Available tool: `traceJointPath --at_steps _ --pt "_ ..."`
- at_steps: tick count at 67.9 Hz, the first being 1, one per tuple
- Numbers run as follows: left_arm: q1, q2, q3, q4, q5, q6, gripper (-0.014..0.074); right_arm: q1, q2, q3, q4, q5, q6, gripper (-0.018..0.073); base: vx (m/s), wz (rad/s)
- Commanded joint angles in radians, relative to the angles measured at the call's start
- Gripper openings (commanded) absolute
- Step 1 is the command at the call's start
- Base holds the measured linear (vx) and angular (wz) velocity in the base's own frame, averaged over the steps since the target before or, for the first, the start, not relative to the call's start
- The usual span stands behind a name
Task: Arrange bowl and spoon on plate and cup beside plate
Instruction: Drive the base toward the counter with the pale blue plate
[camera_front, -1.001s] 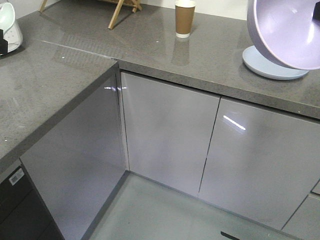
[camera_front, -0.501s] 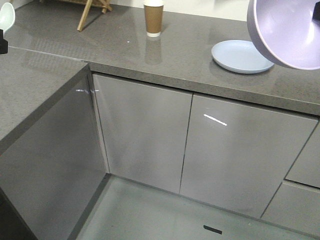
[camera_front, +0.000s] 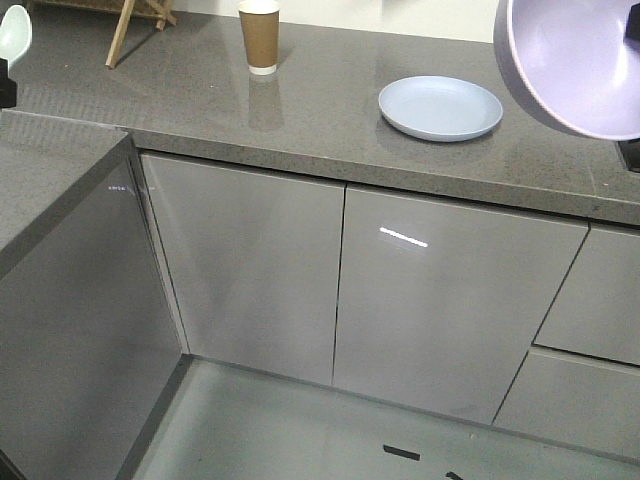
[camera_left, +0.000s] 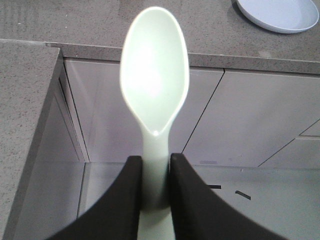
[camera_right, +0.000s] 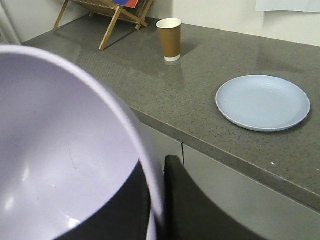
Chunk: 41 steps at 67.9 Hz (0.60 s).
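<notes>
Front view: the round lavender plastic bowl (camera_front: 575, 60) is hanging tilted at the right and the small mint-green plastic spoon (camera_front: 14, 35) at the left. The shallow pale-blue plate (camera_front: 440, 107) is sitting bare near the front edge of the grey counter (camera_front: 330, 110), with the brown paper cup (camera_front: 260, 38) well left of it. Left wrist: the left gripper (camera_left: 156, 161) is pinching the spoon handle, jaws nearly closed. Right wrist: the right gripper (camera_right: 156, 186) is clamping the bowl rim. Guessing carry-in; next it's levelling the bowl over the plate, room all round.

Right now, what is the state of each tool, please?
Left tool: closed on the spoon.
Right tool: closed on the rim of the bowl.
</notes>
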Motion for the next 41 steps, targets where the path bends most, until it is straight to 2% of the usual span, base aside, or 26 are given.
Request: traceJointPath --at_steps 1,41 --pt "0.001 -0.029 -0.023 -0.034 -0.054 0.0 -0.0006 -0.006 -0.02 -0.03 0.051 -0.049 -0.006 -0.0003 0.01 -0.07" --pt "0.001 -0.029 -0.023 -0.034 -0.054 0.0 -0.0006 -0.006 -0.02 -0.03 0.051 -0.049 -0.006 -0.0003 0.01 -0.11"
